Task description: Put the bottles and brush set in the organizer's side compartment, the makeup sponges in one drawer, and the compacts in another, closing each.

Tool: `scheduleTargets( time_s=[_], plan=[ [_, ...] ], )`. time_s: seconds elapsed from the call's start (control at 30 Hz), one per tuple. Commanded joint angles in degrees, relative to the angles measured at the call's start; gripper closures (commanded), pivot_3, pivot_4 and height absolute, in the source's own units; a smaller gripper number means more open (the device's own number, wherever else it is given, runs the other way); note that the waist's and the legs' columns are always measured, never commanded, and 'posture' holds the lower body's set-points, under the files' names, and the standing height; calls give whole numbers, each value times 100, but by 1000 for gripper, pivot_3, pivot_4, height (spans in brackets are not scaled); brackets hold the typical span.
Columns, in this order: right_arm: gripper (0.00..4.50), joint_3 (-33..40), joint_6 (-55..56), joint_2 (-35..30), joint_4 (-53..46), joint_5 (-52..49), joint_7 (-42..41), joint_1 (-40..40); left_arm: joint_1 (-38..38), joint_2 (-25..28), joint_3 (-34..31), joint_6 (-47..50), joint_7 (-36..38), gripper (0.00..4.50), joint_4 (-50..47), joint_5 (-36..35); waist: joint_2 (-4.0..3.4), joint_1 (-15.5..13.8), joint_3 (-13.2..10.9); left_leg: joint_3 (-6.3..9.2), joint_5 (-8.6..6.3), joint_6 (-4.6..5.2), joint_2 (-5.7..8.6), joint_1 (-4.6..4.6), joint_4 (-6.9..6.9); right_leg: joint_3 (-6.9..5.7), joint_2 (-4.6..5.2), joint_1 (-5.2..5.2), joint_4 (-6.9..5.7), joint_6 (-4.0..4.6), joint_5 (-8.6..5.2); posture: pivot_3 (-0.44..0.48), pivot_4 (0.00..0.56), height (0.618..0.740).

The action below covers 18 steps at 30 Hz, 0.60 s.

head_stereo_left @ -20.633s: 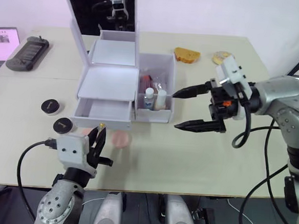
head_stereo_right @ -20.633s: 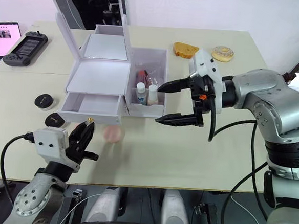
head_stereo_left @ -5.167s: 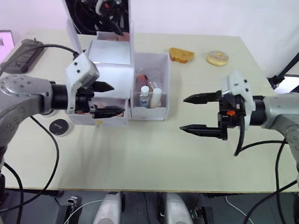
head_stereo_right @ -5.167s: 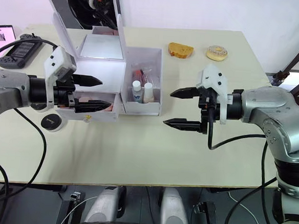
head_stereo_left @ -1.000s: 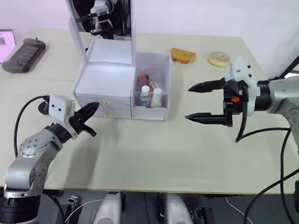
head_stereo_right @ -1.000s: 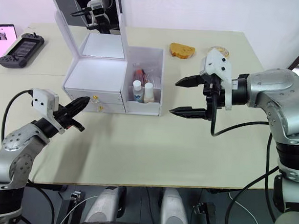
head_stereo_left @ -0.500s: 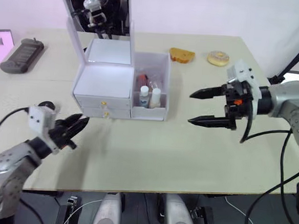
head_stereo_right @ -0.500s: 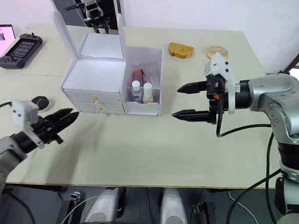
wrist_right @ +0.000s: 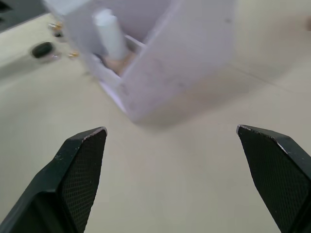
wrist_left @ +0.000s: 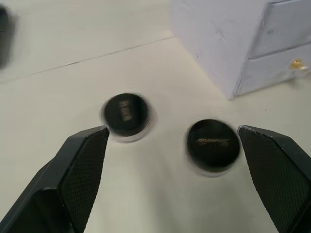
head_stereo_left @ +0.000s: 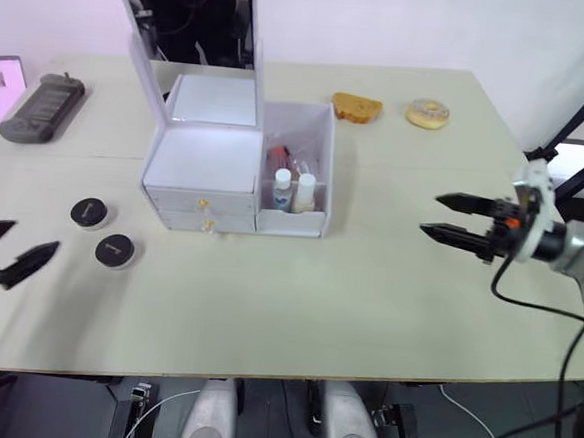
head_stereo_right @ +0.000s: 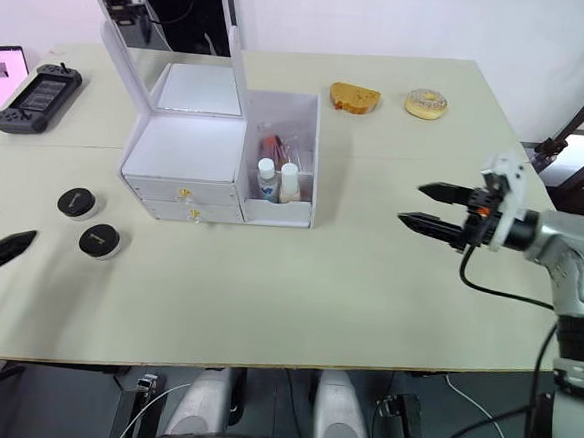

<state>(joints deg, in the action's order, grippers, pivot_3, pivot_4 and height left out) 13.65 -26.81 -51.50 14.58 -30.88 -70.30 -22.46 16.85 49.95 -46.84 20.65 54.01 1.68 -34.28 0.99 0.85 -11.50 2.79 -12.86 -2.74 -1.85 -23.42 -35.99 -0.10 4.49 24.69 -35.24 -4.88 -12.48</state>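
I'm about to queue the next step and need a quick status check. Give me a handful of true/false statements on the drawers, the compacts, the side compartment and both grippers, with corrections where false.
1. Both organizer drawers are shut. True.
2. The two black compacts are inside a drawer. False: they lie on the table, to the robot's left of the organizer.
3. Two small bottles stand in the side compartment. True.
4. The left gripper is shut on a compact. False: its fingers are spread wide and hold nothing; the compacts lie ahead of them.
5. The right gripper is open and empty. True.
6. The organizer's mirrored lid is folded down. False: it stands raised.
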Motion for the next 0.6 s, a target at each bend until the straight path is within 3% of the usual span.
scheduleTargets(
  time_s=[0.03, 0.33, 0.53, 0.6],
  plan=[
    [0, 389, 563, -93, 466, 186, 8, 328, 182, -1, -327, -351, 140, 48, 342, 178, -4, 12, -2, -2, 0, 0, 1, 0, 0, 0, 3, -1, 1, -1, -1, 0, 150, 740],
    [0, 324, 587, -29, 424, 139, -105, 276, 120, 34, -382, -598, 156, 48, 605, 251, -8, 55, -3, -12, -2, -2, -7, 15, -16, 2, 10, 2, -5, -10, -5, 0, 150, 740],
    [0, -24, -313, -116, -843, -97, -176, 507, 258, -108, -137, -67, 261, 48, -436, -108, -7, 16, -2, -23, -2, -2, -7, 7, -10, 3, 17, 7, -4, -3, 0, 0, 150, 740],
    [0, -315, -478, -144, -1429, -65, -193, 567, 315, -271, 238, 38, 126, 48, -1112, -94, -8, -11, -2, -23, -2, -1, -7, 5, 0, 3, 16, 11, -4, 10, 7, 0, 150, 740]
  ],
)
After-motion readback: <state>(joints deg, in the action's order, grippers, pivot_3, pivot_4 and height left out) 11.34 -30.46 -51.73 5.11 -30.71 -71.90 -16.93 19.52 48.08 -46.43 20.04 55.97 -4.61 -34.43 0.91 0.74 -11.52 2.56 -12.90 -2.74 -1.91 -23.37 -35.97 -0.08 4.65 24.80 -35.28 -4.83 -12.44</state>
